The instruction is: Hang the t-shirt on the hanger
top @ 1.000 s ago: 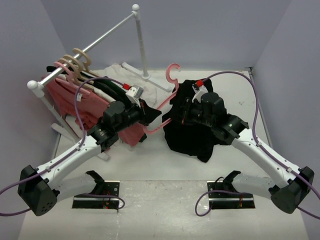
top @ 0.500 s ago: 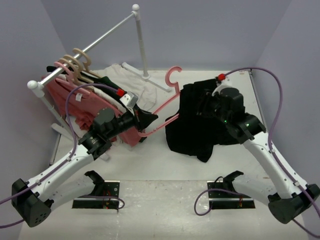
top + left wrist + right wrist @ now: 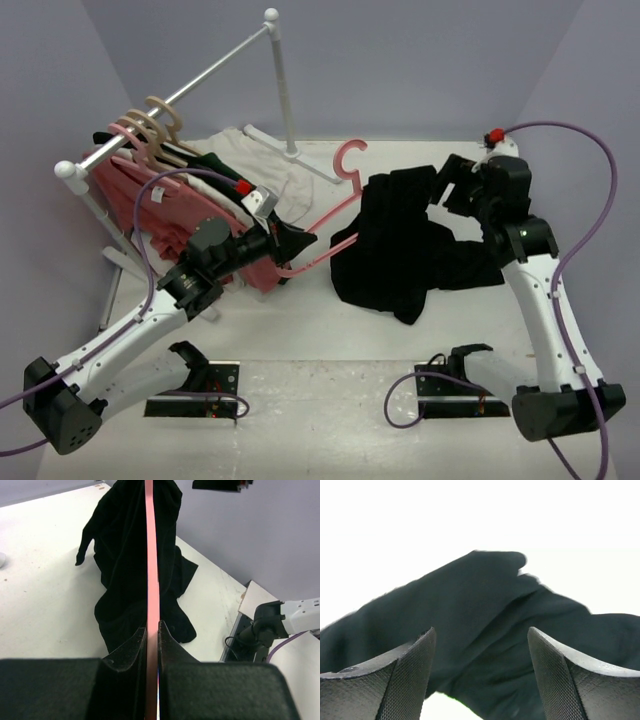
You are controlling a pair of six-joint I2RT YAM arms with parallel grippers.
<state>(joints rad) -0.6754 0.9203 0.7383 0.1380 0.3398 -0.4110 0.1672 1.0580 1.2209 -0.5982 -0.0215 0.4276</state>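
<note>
The black t-shirt (image 3: 410,250) lies bunched on the table right of centre, its upper left part lifted where one end of the pink hanger (image 3: 330,210) runs into it. The hanger's hook (image 3: 347,158) points toward the back. My left gripper (image 3: 293,240) is shut on the hanger's thin bar; in the left wrist view the hanger (image 3: 151,555) runs straight out from between the left gripper (image 3: 152,630) over the t-shirt (image 3: 120,565). My right gripper (image 3: 440,188) hovers open at the shirt's upper right edge, touching nothing. In the right wrist view the right gripper (image 3: 480,640) has only the t-shirt (image 3: 485,605) beyond it.
A clothes rack with a metal rail (image 3: 190,85) and white post (image 3: 283,85) stands at the back left, carrying beige hangers (image 3: 160,125) and salmon-pink shirts (image 3: 150,200). A white cloth (image 3: 290,185) lies under it. Walls close in on both sides.
My right gripper has opened, let go of the t-shirt and pulled back up and to the right. The left arm drew the hanger slightly toward the front, then held still.
</note>
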